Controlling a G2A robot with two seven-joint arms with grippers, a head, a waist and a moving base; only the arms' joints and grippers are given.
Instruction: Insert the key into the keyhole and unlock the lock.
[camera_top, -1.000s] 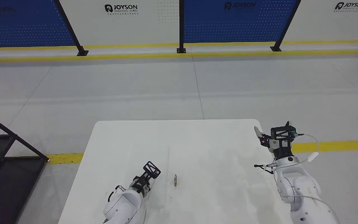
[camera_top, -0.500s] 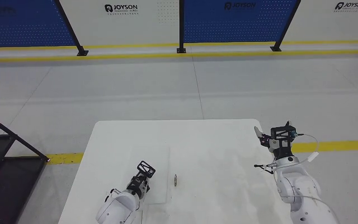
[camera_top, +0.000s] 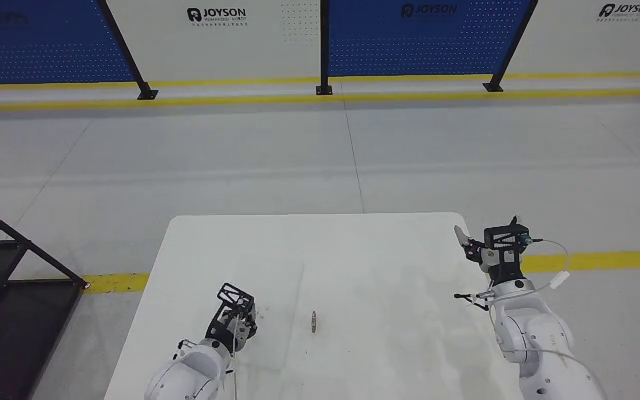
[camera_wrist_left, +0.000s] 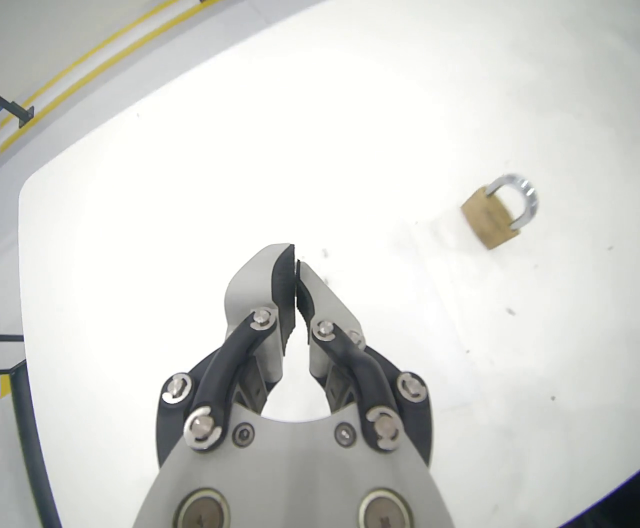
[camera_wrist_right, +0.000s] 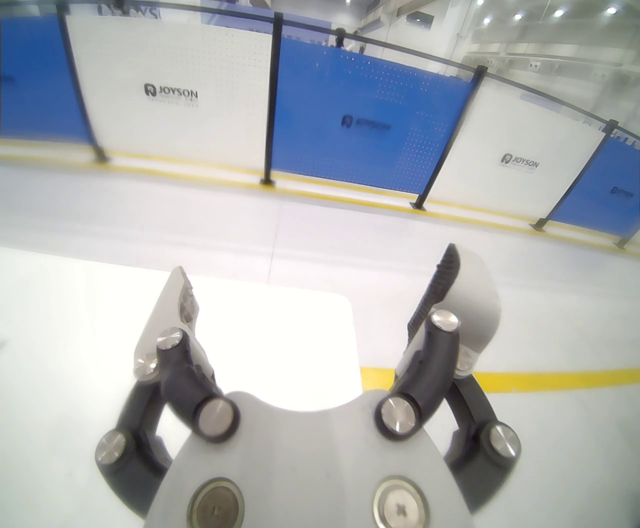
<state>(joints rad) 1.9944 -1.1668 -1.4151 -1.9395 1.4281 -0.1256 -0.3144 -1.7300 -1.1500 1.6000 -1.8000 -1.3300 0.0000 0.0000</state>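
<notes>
The left gripper (camera_wrist_left: 297, 267) is seen with its fingertips pressed together, and nothing can be made out between the ribbed pads (camera_wrist_left: 281, 280). It is held low over the white tabletop (camera_wrist_left: 200, 175), near the front edge and on the left half of it. Small dark specks are scattered on the surface around it.

The lock (camera_wrist_left: 492, 215) is found to the right of this gripper and apart from it, untouched. It is stood on edge on the tabletop, a brass body with a silver shackle that appears to be closed. In the top view the lock (camera_top: 314, 321) is placed near the middle of the front part of the tabletop.

The right gripper (camera_wrist_right: 320, 280) is spread wide, with nothing held between its two fingers (camera_wrist_right: 450, 285). It is positioned at the right edge of the tabletop, toward the far corner and well apart from the lock.

Beyond the tabletop a pale floor is seen, marked with a yellow line (camera_wrist_right: 550, 374) and closed off by blue and white fence panels (camera_wrist_right: 350, 125) on black posts.
</notes>
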